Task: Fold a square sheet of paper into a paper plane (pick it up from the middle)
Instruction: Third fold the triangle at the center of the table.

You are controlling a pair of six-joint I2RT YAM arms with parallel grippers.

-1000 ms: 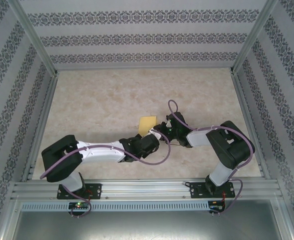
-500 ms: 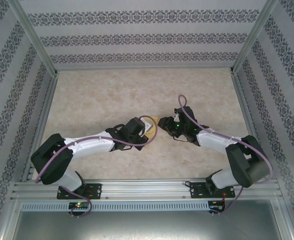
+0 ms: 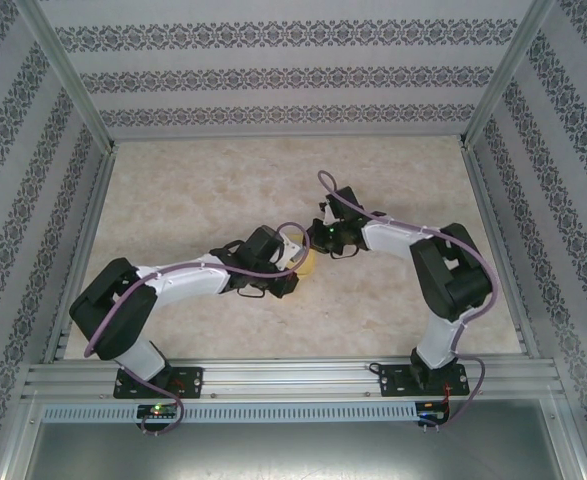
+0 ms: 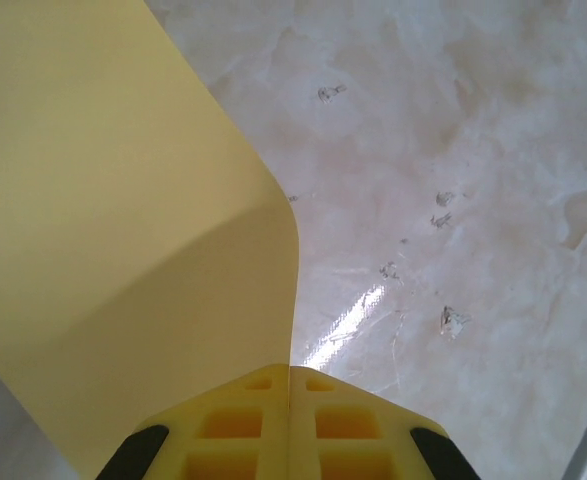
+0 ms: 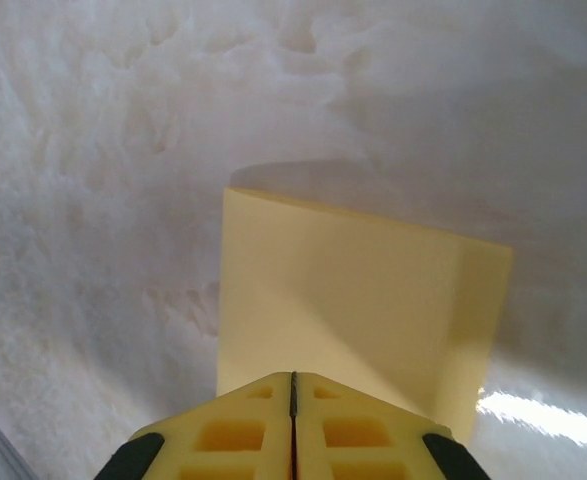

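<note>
The square sheet of paper (image 3: 309,263) is a yellow-orange scrap between the two wrists at mid-table. In the left wrist view the sheet (image 4: 123,250) rises from the seam of my left gripper (image 4: 291,368), which is shut on its edge, and bends away to the upper left. In the overhead view the left gripper (image 3: 295,262) sits at the sheet's left side. My right gripper (image 3: 317,238) is at the sheet's right side. In its wrist view the sheet (image 5: 353,300) lies face-on past the shut tips (image 5: 293,375), with a folded strip along its right side. No paper shows in that seam.
The pale marbled tabletop (image 3: 193,190) spreads around both arms, with scuff marks (image 4: 443,210) near the left gripper. Patterned walls and a metal frame (image 3: 488,200) enclose the table. Purple cables loop over both wrists.
The right wrist swung back and left, to the sheet's right side, and its jaws shut. The left wrist turned with the sheet still in its grip.
</note>
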